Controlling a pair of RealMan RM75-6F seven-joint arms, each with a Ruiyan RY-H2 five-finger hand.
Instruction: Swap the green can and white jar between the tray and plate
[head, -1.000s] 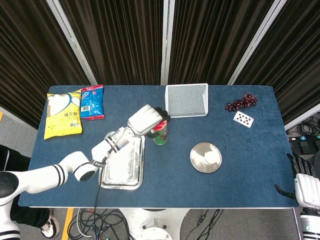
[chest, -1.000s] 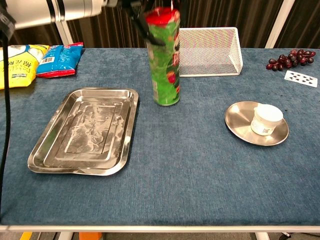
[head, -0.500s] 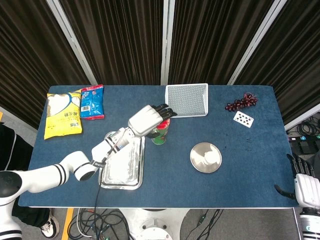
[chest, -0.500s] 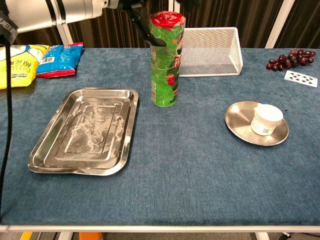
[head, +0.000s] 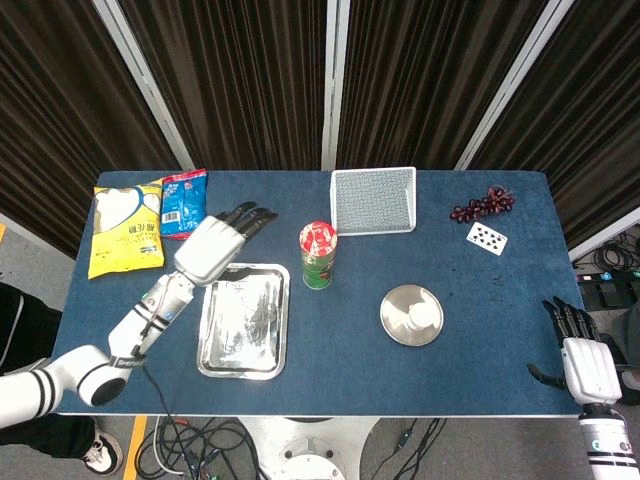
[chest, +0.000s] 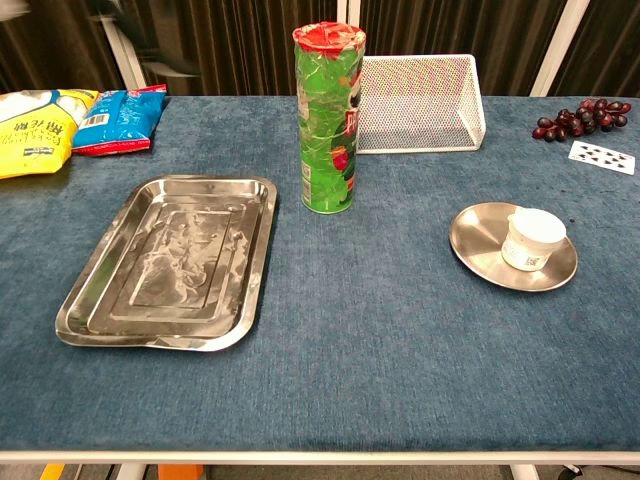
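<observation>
The green can (head: 318, 256) (chest: 327, 118) with a red lid stands upright on the blue table, just right of the steel tray (head: 243, 326) (chest: 170, 260), which holds nothing. The white jar (head: 421, 316) (chest: 531, 238) sits on the round metal plate (head: 396, 322) (chest: 480, 243). My left hand (head: 216, 243) hovers over the tray's far left corner, open, fingers spread, well left of the can. My right hand (head: 578, 358) hangs open off the table's front right corner. The chest view shows only a blur of the left hand (chest: 135, 40) at the top left.
A white wire basket (head: 373, 200) (chest: 420, 89) stands behind the can. A yellow bag (head: 125, 227) (chest: 33, 115) and a blue packet (head: 183, 203) (chest: 115, 107) lie at the far left. Grapes (head: 482, 203) (chest: 580, 117) and a playing card (head: 487, 237) (chest: 602, 156) lie at the far right.
My left hand let go of the green can and drew back left, away from it. The can now stands alone. The right hand shifted slightly inward.
</observation>
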